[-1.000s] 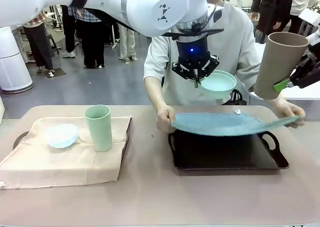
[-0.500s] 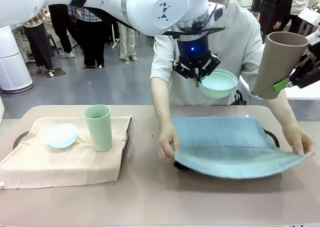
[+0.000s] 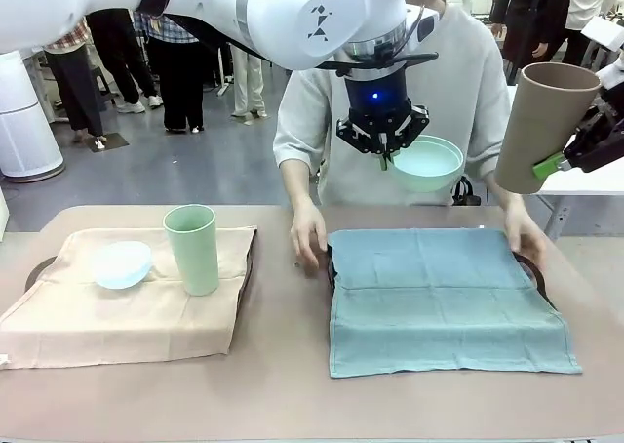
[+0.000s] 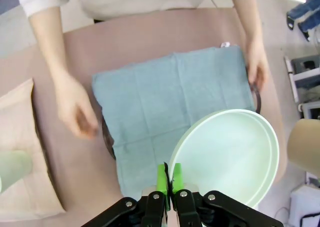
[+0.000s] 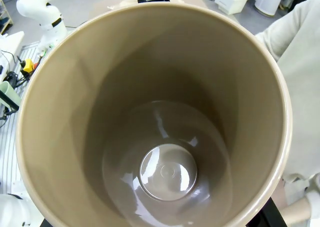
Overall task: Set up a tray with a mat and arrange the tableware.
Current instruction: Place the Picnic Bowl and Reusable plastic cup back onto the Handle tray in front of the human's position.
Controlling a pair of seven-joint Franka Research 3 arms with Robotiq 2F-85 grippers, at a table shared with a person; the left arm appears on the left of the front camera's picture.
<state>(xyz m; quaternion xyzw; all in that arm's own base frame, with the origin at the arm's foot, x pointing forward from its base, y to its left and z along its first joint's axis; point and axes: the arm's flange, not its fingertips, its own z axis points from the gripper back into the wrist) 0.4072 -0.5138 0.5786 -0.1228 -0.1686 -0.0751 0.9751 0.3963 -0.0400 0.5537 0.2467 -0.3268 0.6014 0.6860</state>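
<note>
- Blue mat [image 3: 444, 297], airborne a second ago, is now lying flat over the tray [image 3: 527, 263], person's hands [image 3: 308, 236] smoothing edges.
- Left gripper [image 3: 384, 156] jaws are pinching the mint bowl [image 3: 425, 164] rim; right gripper [image 3: 558, 162] is gripping the tan cup [image 3: 541, 123], both waiting aloft.
- Lowering only after hands are clearing seems wise.

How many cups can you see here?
2. The green cup stands on the beige cloth at the table's left. The brown cup is held in the air by the right gripper, at the right.
</note>
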